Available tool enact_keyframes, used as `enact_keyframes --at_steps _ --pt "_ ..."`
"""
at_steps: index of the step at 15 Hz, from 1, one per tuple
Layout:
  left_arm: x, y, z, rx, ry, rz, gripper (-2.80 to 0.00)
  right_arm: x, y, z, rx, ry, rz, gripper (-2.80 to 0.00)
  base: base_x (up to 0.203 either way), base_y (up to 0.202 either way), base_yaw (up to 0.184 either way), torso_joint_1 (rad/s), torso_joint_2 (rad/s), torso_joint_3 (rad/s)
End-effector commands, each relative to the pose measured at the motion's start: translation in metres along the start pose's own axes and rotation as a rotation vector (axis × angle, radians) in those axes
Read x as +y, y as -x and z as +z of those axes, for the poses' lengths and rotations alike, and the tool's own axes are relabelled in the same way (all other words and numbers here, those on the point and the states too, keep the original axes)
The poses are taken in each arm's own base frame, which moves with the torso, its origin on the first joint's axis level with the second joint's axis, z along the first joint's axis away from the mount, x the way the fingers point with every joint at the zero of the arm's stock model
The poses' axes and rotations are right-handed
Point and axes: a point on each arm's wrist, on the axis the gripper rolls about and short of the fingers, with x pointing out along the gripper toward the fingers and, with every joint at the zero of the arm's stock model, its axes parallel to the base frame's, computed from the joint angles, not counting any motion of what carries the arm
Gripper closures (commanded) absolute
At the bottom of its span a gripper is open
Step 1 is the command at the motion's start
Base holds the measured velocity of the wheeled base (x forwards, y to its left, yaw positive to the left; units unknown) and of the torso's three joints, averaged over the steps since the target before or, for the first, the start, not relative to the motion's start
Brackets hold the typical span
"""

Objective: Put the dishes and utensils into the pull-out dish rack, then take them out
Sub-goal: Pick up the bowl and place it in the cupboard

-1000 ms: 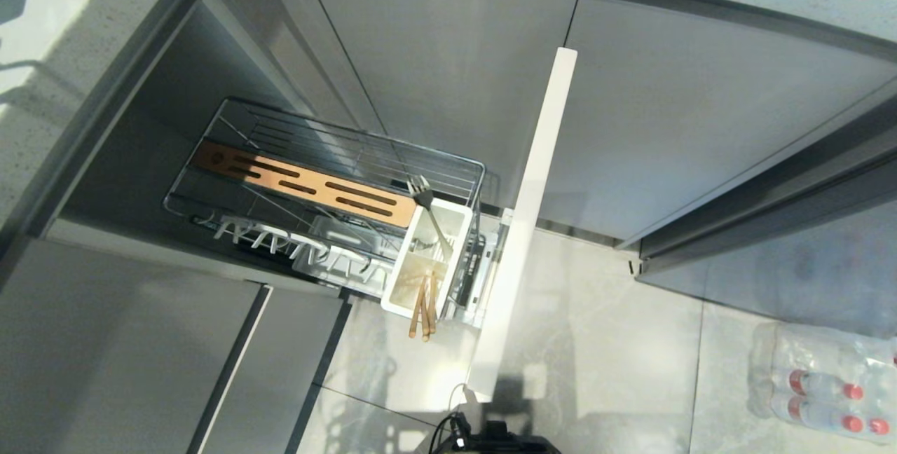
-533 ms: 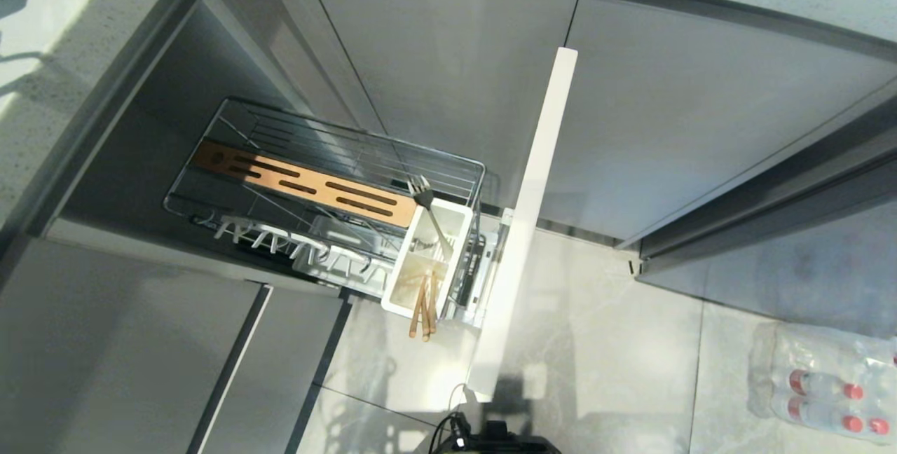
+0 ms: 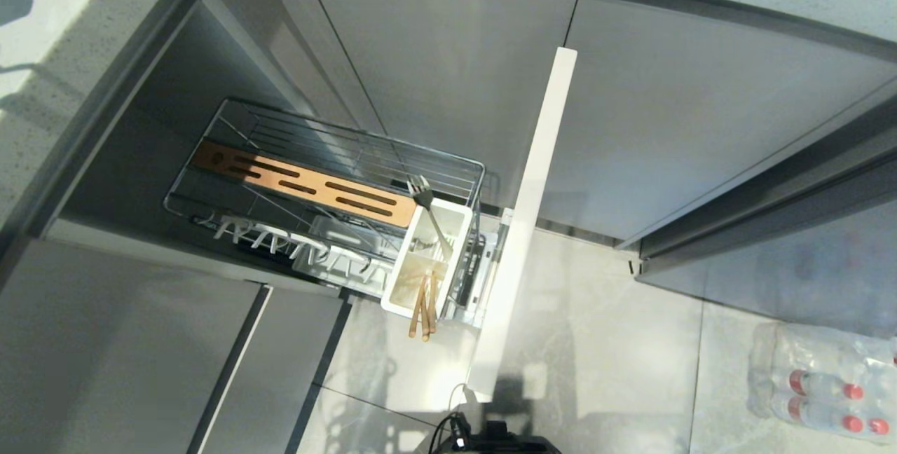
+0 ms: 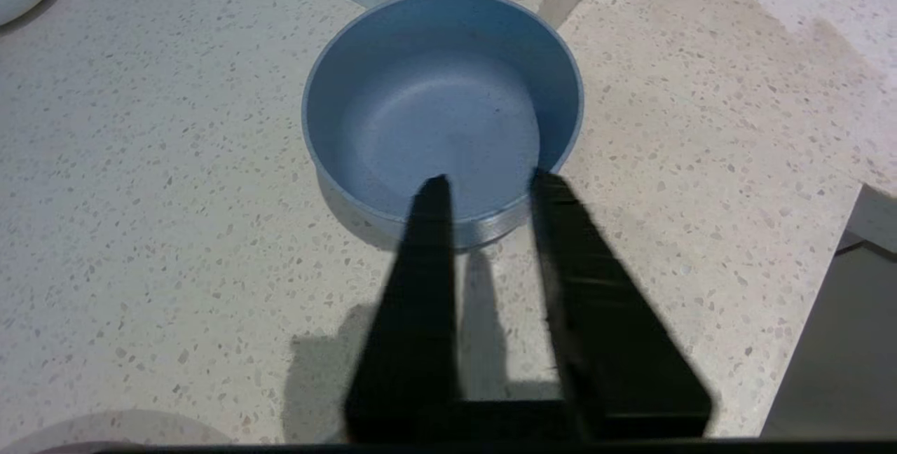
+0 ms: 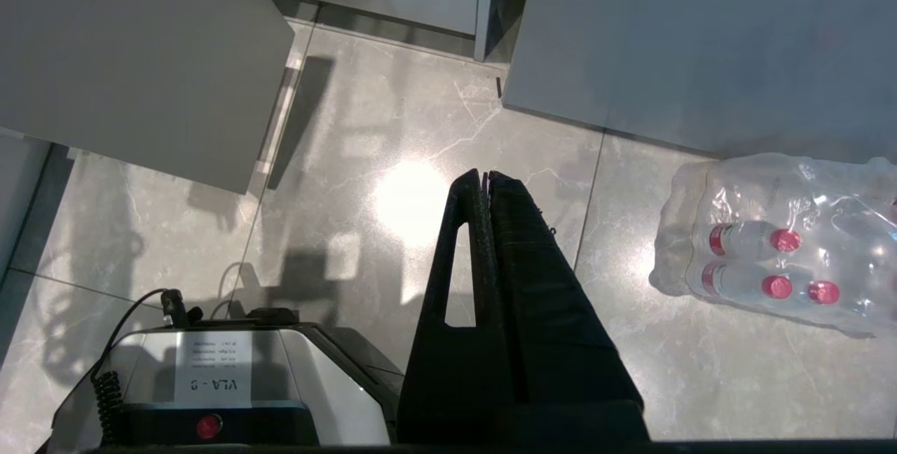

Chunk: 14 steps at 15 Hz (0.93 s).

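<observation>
Moved since earlier: nothing in the head view; rack, fork and chopsticks lie as they did.
Left hand (image 4: 483,184): out of the head view, over the speckled worktop (image 4: 140,195), fingers narrowly parted across the near rim of the blue bowl (image 4: 441,104), gripping nothing.
Blue bowl: upright and empty on the worktop.
Right hand (image 5: 483,177): parked above the floor, fingers pressed together.
Dish rack (image 3: 329,188): pulled out from the cabinet.
Utensil cup (image 3: 403,279): holds the fork (image 3: 429,212) and the chopsticks (image 3: 422,310).
Floor: wrapped pack of bottles (image 5: 778,265).
</observation>
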Motion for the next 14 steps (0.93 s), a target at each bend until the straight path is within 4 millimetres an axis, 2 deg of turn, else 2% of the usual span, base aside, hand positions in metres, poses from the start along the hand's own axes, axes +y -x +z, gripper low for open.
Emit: enact_keyframes --at_steps 1,14 --pt "-0.001 0.002 0.001 -0.002 0.003 -0.006 -2.8 0.0 0.0 0.0 0.001 0.0 0.0 0.0 0.0 0.0 0.0 0.0 0.0 0.0" --pt "-0.003 -0.02 -0.015 0.06 0.006 -0.077 -2.8 0.0 0.0 0.0 0.001 0.0 0.0 0.0 0.0 0.0 0.0 0.0 0.0 0.0"
